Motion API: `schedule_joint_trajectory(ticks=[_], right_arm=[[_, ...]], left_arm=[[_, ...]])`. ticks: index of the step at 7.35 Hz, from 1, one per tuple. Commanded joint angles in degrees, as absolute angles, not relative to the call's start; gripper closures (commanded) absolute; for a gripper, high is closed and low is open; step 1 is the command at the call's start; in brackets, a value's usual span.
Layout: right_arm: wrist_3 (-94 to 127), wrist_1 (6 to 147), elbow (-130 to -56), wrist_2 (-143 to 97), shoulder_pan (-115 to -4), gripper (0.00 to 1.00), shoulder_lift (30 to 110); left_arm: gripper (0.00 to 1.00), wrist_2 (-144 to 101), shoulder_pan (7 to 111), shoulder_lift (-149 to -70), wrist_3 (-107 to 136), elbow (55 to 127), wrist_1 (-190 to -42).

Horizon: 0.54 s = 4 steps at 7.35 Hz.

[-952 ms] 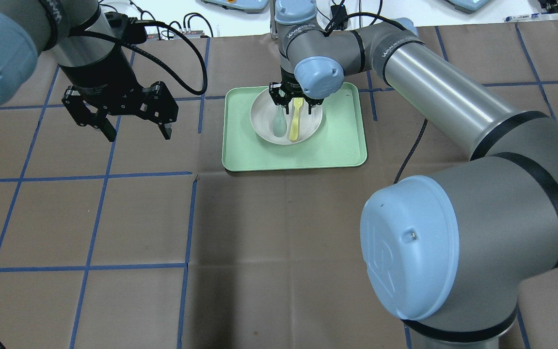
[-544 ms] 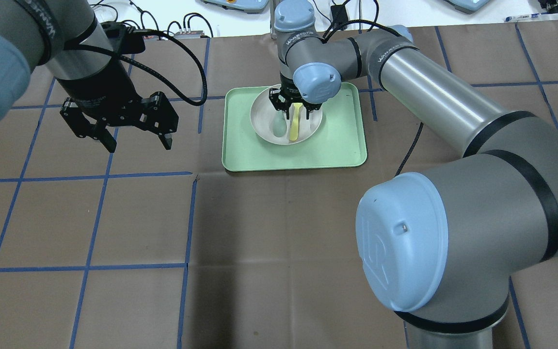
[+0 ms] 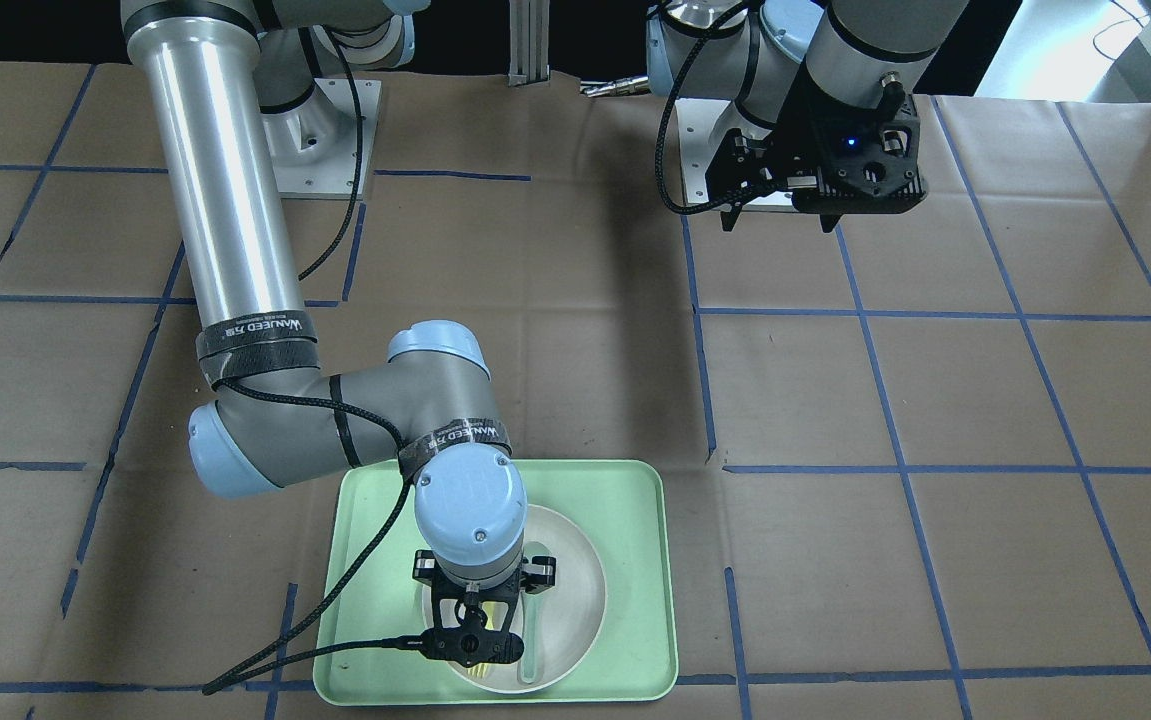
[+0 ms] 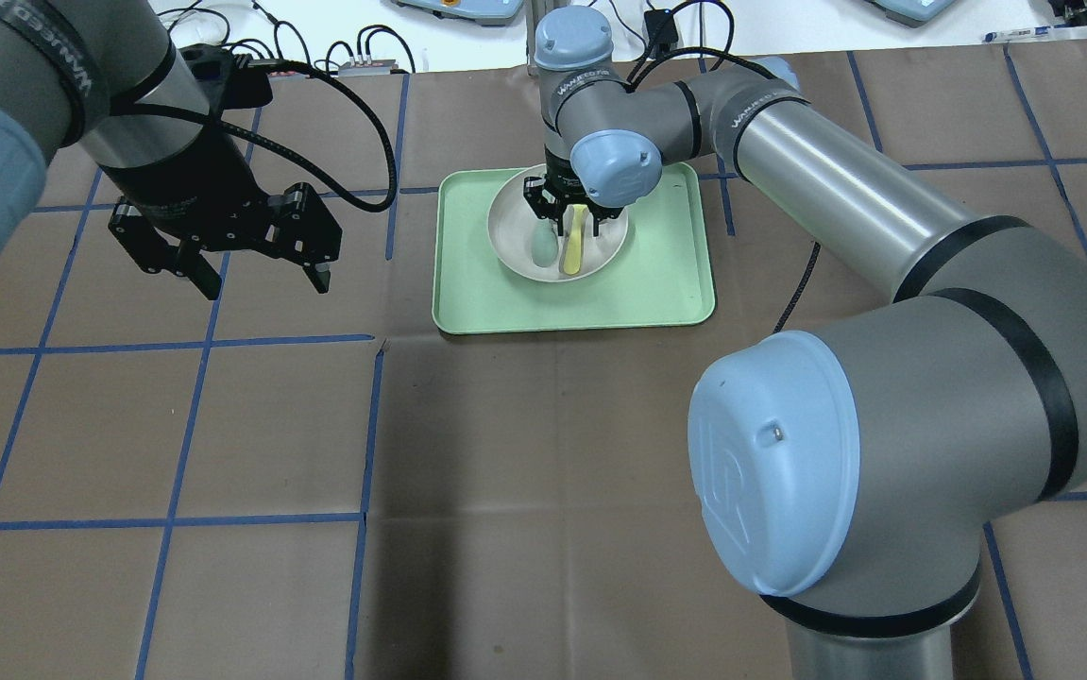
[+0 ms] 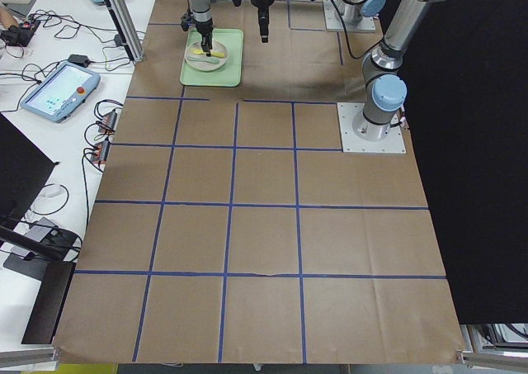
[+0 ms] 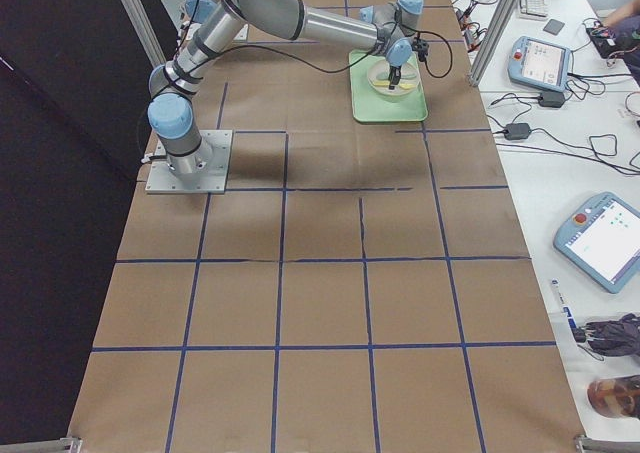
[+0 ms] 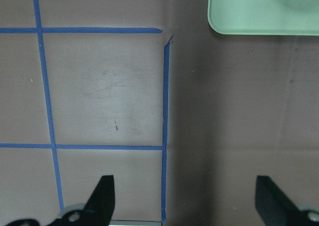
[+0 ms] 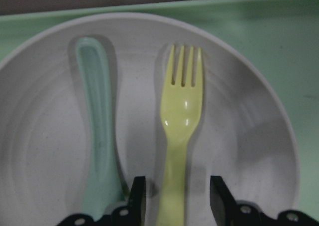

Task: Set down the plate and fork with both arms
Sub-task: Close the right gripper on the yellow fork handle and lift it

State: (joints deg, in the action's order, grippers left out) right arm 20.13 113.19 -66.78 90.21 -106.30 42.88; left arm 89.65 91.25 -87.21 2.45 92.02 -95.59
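The off-white plate (image 4: 508,234) sits in the mint-green tray (image 4: 467,283). The pale-yellow fork (image 4: 573,249) lies in the plate beside a grey-green spoon (image 4: 541,247). My right gripper (image 4: 569,217) is low over the plate and open. In the right wrist view its fingers (image 8: 137,196) stand on either side of the fork's (image 8: 182,106) handle with small gaps. The plate (image 8: 239,136) fills that view. My left gripper (image 4: 263,280) is open and empty, hovering above the table left of the tray. The left wrist view shows the left gripper (image 7: 184,201) over bare paper.
Brown paper with blue tape lines covers the table. The tray's corner shows in the left wrist view (image 7: 259,11). In the front-facing view the right arm's wrist hides much of the plate (image 3: 580,585). Cables and pendants lie beyond the table's far edge.
My right gripper has come down over the plate so that its fingers now straddle the fork's handle. My left gripper has drifted slightly.
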Motion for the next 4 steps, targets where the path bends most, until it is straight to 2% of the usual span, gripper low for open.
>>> schedule_joint_trajectory(ticks=[1, 4], right_arm=[[20.13, 113.38, -66.62, 90.26, -106.26, 0.47, 42.37], [20.13, 114.17, -66.62, 90.26, -106.17, 0.73, 42.10]], left_arm=[[0.00, 89.65, 90.88, -87.45, 1.94, 91.85, -94.84], [0.00, 89.82, 90.79, -87.19, 1.58, 91.67, -94.66]])
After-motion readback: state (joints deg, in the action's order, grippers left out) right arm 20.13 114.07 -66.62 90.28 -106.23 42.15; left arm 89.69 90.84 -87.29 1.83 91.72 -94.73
